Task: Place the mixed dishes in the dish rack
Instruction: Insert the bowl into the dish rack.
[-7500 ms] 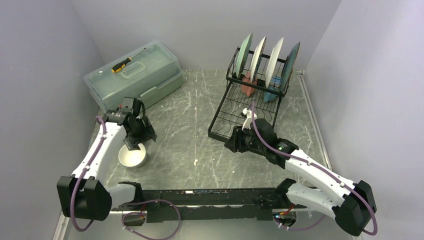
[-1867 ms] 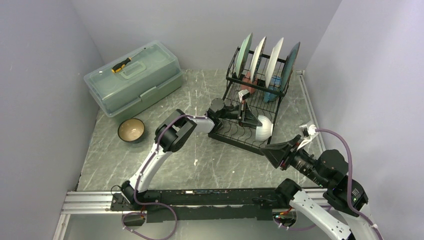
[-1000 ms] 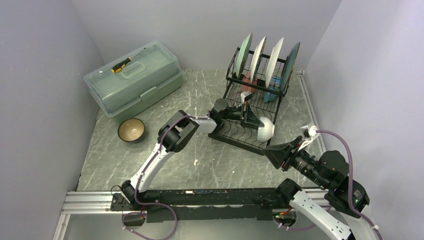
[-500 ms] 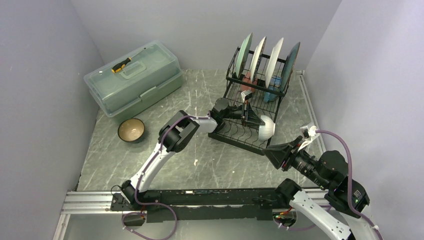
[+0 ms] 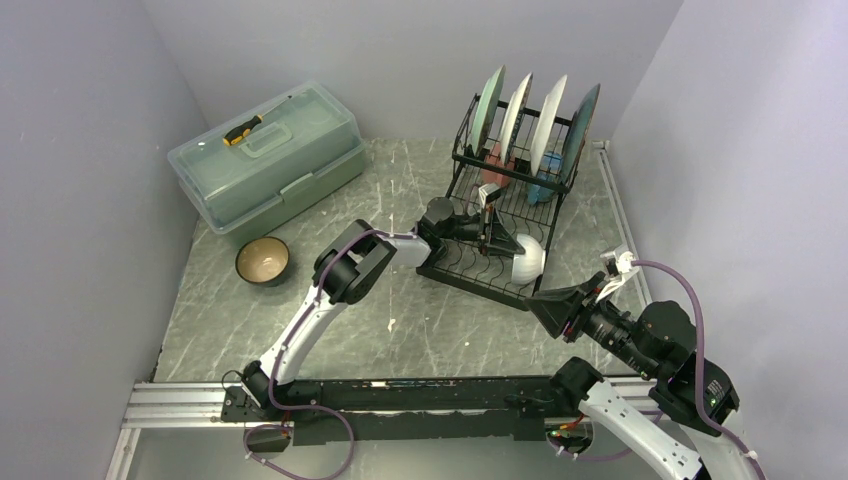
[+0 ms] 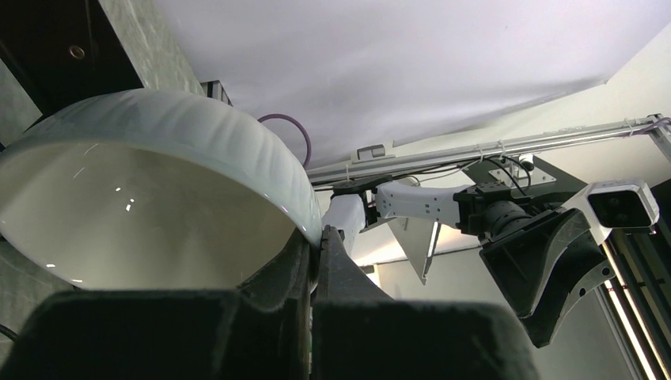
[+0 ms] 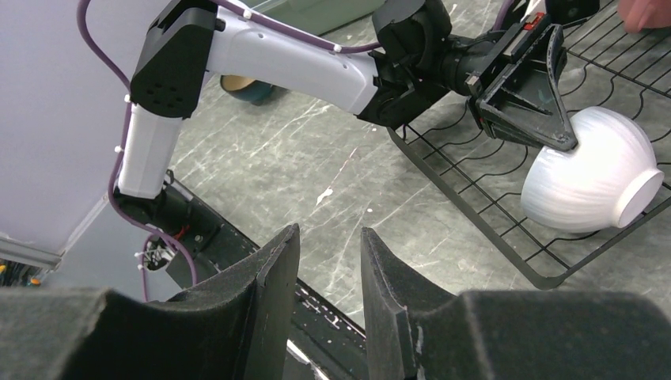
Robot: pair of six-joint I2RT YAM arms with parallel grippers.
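White bowl (image 5: 527,258), rim pinched in left pincer (image 5: 514,250), over near tier of rack (image 5: 465,250), carried right since; right pincer (image 5: 540,300) spread nearby.

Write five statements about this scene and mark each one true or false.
1. The left end effector grips the white bowl by its rim. True.
2. The tan bowl sits in the rack. False: it stands on the table beside the box.
3. Four plates stand upright in the rack. True.
4. The right end effector holds the tan bowl. False: it holds nothing and its fingers are apart.
5. The screwdriver lies on the table. False: it lies on top of the box.
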